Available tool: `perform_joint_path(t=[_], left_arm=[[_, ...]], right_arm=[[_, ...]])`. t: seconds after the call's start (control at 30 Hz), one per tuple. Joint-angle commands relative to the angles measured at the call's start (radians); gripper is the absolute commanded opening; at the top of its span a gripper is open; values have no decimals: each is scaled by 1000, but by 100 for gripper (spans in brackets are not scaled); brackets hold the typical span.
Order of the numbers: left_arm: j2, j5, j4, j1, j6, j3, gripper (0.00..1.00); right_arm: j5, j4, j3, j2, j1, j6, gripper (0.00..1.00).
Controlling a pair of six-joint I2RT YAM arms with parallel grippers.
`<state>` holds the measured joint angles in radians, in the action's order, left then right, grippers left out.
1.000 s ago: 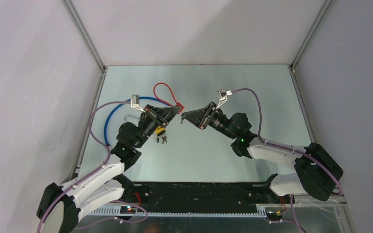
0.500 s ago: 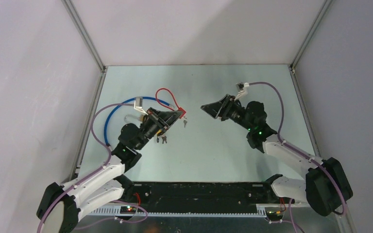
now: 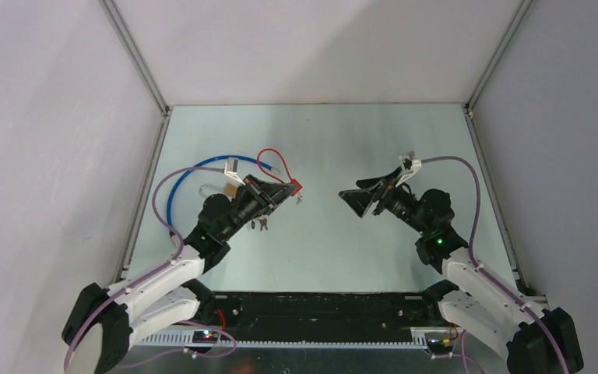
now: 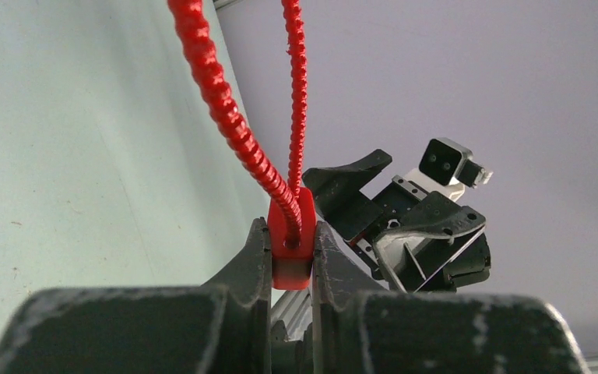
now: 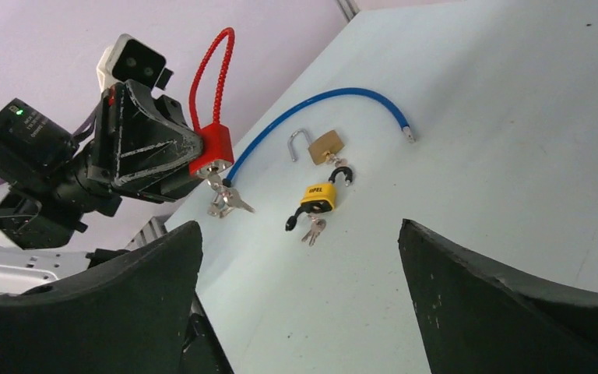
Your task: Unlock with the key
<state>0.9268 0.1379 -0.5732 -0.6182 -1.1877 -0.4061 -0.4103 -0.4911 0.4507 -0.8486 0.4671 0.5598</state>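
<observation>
Red lock (image 5: 216,149) is gripped by the closed left hand (image 3: 283,189) above mid-table (image 3: 342,132), with the key (image 5: 222,199) dangling beneath. Right hand (image 3: 353,195) gapes wide, well apart, bare table between them. The keyhole is hard to make out.

Right gripper (image 3: 354,196) opened wide and backed off from the red lock (image 3: 296,187) toward the table's (image 3: 319,249) right edge. Key (image 5: 226,201) now hangs free from the lock.
</observation>
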Motion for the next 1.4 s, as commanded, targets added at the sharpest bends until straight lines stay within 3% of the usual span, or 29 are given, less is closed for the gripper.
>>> perform_joint_path(t=[0.0,0.23,0.43,1.0,1.23,1.37], left_arm=[[15,20,-34,0,-15,-56,0],[42,31,-32,-26,-40,-86,0],[33,29,-32,-44,-55,-95,0],[35,32,-31,-80,-61,-107,0],[35,29,-32,-94,-59,-112,0],[32,31,-31,-98,-56,-112,0]], right_arm=[[30,-81,-13,10,46,-101,99],[309,-269,-2,-124,339,-416,99],[389,-495,25,-300,434,-561,99],[445,-634,68,-416,479,-637,84],[441,-668,68,-434,484,-644,68],[445,-689,66,-445,488,-656,43]])
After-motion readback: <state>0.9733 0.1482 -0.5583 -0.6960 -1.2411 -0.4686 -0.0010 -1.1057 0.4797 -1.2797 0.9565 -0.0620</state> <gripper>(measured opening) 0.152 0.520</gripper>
